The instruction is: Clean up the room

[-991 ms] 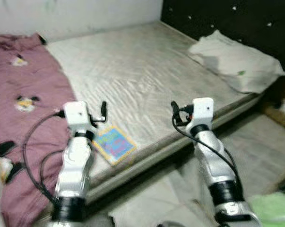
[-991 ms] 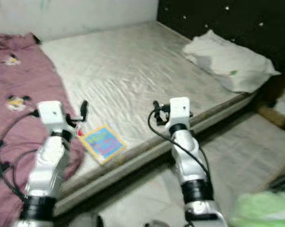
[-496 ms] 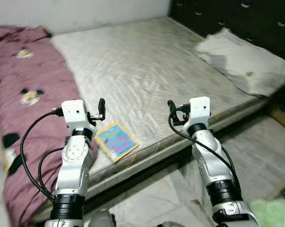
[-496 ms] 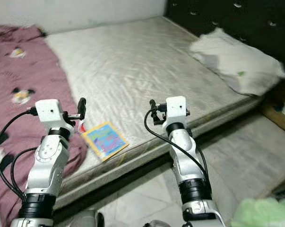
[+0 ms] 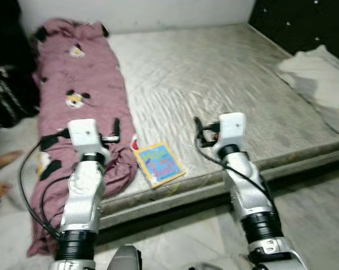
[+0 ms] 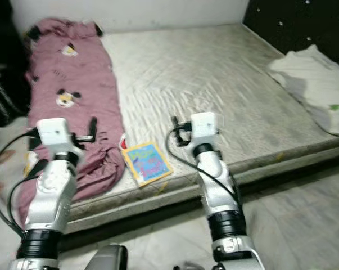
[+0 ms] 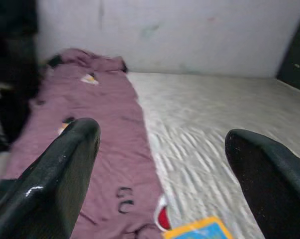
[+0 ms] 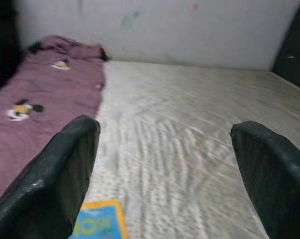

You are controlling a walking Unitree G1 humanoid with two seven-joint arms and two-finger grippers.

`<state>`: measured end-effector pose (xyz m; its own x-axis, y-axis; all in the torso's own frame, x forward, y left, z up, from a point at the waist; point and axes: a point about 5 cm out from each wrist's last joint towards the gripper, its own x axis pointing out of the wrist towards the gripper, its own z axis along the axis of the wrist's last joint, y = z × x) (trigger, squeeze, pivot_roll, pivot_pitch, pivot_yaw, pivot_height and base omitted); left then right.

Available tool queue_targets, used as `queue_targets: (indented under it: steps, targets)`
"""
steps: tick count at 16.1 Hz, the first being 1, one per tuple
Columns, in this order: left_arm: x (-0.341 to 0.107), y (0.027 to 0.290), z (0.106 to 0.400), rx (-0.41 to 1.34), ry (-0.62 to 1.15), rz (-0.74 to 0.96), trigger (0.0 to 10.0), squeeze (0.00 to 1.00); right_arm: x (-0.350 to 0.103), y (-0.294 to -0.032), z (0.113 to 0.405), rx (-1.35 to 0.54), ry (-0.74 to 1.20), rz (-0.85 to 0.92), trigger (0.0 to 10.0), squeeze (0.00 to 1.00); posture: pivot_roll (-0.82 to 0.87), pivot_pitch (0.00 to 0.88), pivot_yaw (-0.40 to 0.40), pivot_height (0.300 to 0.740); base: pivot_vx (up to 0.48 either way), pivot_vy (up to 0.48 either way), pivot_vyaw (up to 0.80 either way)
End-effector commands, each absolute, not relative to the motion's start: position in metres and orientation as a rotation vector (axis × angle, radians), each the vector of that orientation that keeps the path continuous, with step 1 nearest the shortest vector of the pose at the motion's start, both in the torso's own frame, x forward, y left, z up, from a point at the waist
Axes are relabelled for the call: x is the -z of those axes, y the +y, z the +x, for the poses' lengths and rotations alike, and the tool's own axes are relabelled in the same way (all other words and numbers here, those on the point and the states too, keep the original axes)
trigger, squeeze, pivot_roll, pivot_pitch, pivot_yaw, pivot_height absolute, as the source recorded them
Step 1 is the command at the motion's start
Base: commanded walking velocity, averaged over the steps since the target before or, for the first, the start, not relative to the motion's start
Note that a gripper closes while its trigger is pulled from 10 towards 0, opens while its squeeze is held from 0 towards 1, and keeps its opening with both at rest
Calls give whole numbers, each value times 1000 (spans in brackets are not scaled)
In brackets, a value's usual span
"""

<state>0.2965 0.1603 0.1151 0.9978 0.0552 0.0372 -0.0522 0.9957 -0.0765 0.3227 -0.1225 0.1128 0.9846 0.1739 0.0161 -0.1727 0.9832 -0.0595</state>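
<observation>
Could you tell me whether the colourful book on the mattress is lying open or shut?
Shut. The thin colourful book with a yellow border lies flat near the grey mattress's front edge, showing one cover, with no spread pages.

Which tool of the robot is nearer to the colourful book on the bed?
Left, by a little. The left tool hangs over the pink blanket beside the book; the right tool hangs over bare mattress on its other side.

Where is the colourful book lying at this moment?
In the left eye view, the book lies on the mattress near its front edge, between the two grippers, just beside the pink blanket.
</observation>
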Motion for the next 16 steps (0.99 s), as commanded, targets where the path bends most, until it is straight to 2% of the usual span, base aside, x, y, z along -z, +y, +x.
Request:
queue_targets:
  steps: [1,8,16]
  targets:
    - [-117,153,297,-22,-53,-86,10000,0,-113,-130,323,-155,-23,-62,10000,0,27,0,-23,740,0,0,763]
    - [-118,152,297,-6,-61,-89,10000,0,-113,-132,324,-144,-18,-57,10000,0,27,0,-22,740,0,0,0]
    - [-118,150,297,8,-67,-87,10000,0,-113,-132,325,-141,-19,-52,10000,0,29,0,-20,740,282,0,0]
